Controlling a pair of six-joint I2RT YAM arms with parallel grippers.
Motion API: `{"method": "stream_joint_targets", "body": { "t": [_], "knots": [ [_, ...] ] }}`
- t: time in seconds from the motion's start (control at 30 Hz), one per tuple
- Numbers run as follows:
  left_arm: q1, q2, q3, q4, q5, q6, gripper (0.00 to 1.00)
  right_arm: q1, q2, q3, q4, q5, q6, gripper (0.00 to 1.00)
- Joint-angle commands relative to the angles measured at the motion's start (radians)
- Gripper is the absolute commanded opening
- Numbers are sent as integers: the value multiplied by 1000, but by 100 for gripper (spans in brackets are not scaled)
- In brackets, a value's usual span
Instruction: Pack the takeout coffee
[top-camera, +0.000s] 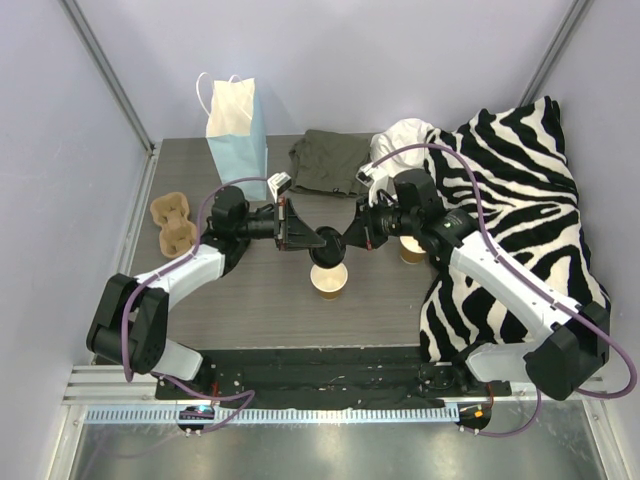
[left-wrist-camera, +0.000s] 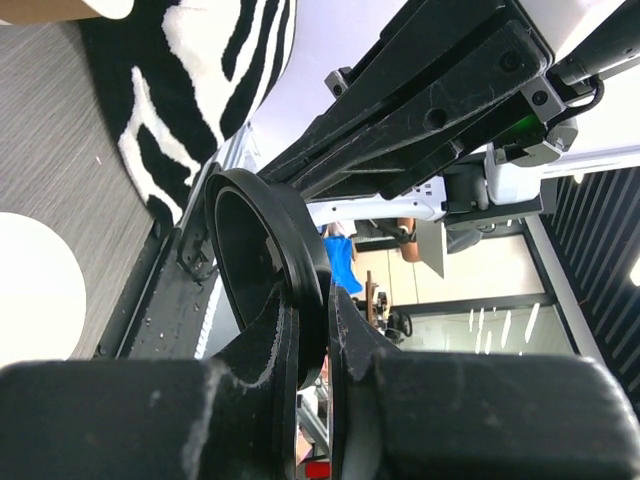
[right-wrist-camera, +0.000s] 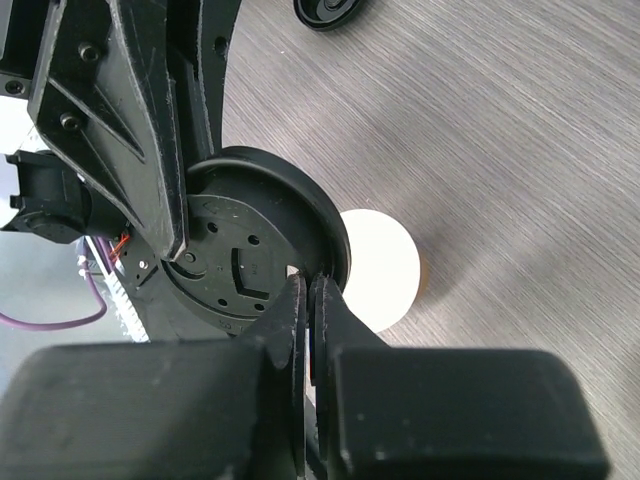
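A round black plastic lid (top-camera: 328, 241) hangs in the air at mid-table, pinched from both sides. My left gripper (top-camera: 312, 238) is shut on its rim (left-wrist-camera: 262, 262). My right gripper (top-camera: 346, 238) is shut on the opposite edge (right-wrist-camera: 240, 250). A small tan paper cup (top-camera: 328, 281), white inside and open-topped, stands on the table right below the lid. It shows behind the lid in the right wrist view (right-wrist-camera: 385, 265). The left gripper's fingertips (left-wrist-camera: 328, 300) and the right gripper's fingertips (right-wrist-camera: 308, 285) are closed tight on the lid.
A second tan cup (top-camera: 410, 250) stands by the right arm, partly hidden. A blue paper bag (top-camera: 238, 125) stands at the back left. A brown pulp carrier (top-camera: 172, 222) lies at the left. A zebra cloth (top-camera: 510, 200), dark garment (top-camera: 328, 160) and small black round piece (right-wrist-camera: 330, 10) lie around.
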Motion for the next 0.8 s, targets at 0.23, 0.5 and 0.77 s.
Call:
{"method": "stream_joint_targets", "body": {
  "t": [0.23, 0.5, 0.77],
  "knots": [
    [110, -81, 12, -334, -24, 257, 74, -29, 15, 135, -180, 108, -102, 1],
    [353, -223, 152, -907, -106, 698, 90, 19, 162, 312, -512, 230, -303, 1],
    [422, -387, 239, -1189, -383, 934, 100, 178, 320, 488, -648, 365, -409, 1]
  ]
}}
